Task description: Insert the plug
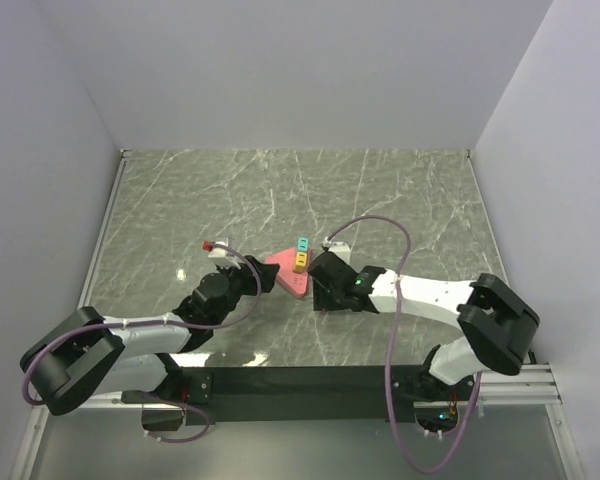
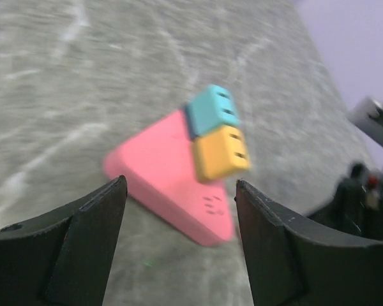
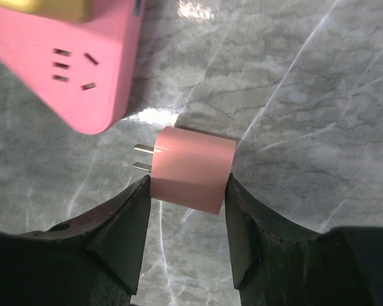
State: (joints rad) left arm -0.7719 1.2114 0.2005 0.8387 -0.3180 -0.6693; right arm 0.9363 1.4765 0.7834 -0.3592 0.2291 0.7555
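The right gripper seems to pinch the pink plug, not yet in the socket block at upper left; the left gripper has its fingers apart, empty.

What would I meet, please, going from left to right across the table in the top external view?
Left gripper → pink power strip → right gripper, closed on the pink plug.

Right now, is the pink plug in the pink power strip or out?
Out. The pink plug is held in the right gripper, its two prongs bare, apart from the pink power strip.
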